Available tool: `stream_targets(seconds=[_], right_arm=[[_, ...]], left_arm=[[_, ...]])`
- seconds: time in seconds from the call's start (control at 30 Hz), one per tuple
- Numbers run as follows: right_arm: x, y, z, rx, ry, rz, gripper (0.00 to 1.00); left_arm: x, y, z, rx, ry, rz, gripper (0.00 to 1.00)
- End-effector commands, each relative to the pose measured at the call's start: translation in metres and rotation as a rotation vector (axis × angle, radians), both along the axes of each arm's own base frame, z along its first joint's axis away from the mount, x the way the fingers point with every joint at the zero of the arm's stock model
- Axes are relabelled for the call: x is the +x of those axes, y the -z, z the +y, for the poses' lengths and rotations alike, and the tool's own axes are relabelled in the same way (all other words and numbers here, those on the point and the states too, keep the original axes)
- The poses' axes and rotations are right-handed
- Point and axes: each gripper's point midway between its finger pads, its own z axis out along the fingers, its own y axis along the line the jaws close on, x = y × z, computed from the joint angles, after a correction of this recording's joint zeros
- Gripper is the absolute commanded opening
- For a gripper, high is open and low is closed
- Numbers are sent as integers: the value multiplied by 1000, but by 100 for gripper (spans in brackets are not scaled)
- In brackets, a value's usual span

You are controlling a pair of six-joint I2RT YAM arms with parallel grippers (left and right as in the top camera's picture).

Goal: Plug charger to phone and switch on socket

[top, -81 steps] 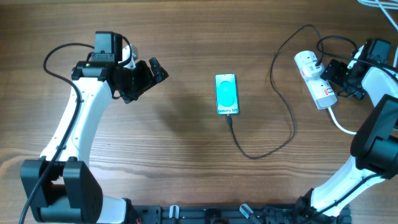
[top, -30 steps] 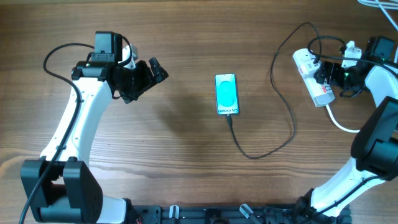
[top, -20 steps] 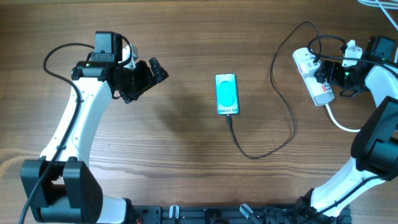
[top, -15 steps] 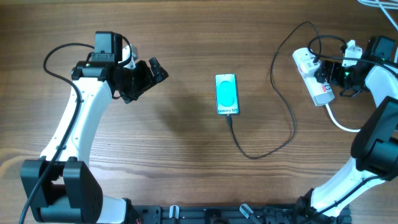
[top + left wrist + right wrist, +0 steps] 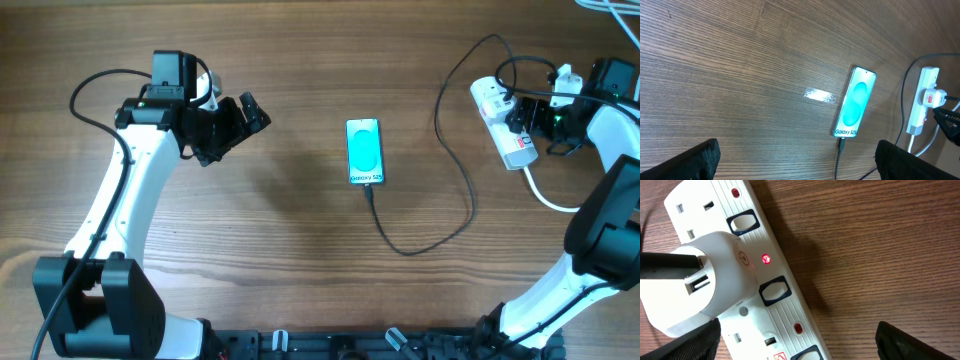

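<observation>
The phone (image 5: 364,152) lies flat on the bench (image 5: 300,270), near the middle of the top view. Its screen faces up and glows teal. The thin black charger (image 5: 405,252) goes into the bottom end of the phone. From there it loops down, then bends up to the upper right of the frame.

The socket (image 5: 490,100) lies in the upper right, well apart from the phone. A fat white plug (image 5: 700,290) sits in it. A small red light (image 5: 766,258) glows just beside that plug.

The right claw (image 5: 797,330) hangs over the socket with its two fingers wide apart, and it holds nothing. From above it seems to be right on the socket, but I cannot tell if it touches.

The left claw (image 5: 795,152) is in the upper left of the top view, well apart from the phone. It is wide too, and it holds nothing.
</observation>
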Motion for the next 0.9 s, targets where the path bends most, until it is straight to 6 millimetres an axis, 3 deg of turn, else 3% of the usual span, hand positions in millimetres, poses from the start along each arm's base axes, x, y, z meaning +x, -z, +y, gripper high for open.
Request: stream_targets(seconds=[0.0, 0.13, 0.23, 0.33, 0.4, 0.5, 0.67, 0.77, 0.87], right_arm=[[12, -22, 3, -6, -13, -65, 100], [12, -22, 3, -6, -13, -65, 100], [12, -22, 3, -6, -13, -65, 100], [12, -22, 3, -6, -13, -65, 100], [12, -22, 3, -6, -13, -65, 100], [12, -22, 3, -6, -13, -65, 100], [12, -22, 3, -6, -13, -65, 100], [12, -22, 3, -6, -13, -65, 100], [12, -22, 3, -6, -13, -65, 100]], left_arm=[[0, -1, 0, 16, 19, -15, 100], [0, -1, 0, 16, 19, -15, 100], [-1, -12, 0, 15, 19, -46, 100], [-9, -51, 3, 23, 13, -155, 100], [-19, -72, 15, 81, -22, -210, 100], [-40, -131, 37, 177, -98, -405, 100], [-75, -186, 54, 228, -169, -600, 100], [-110, -186, 59, 243, -176, -668, 100], [-149, -150, 62, 242, -186, -700, 100]])
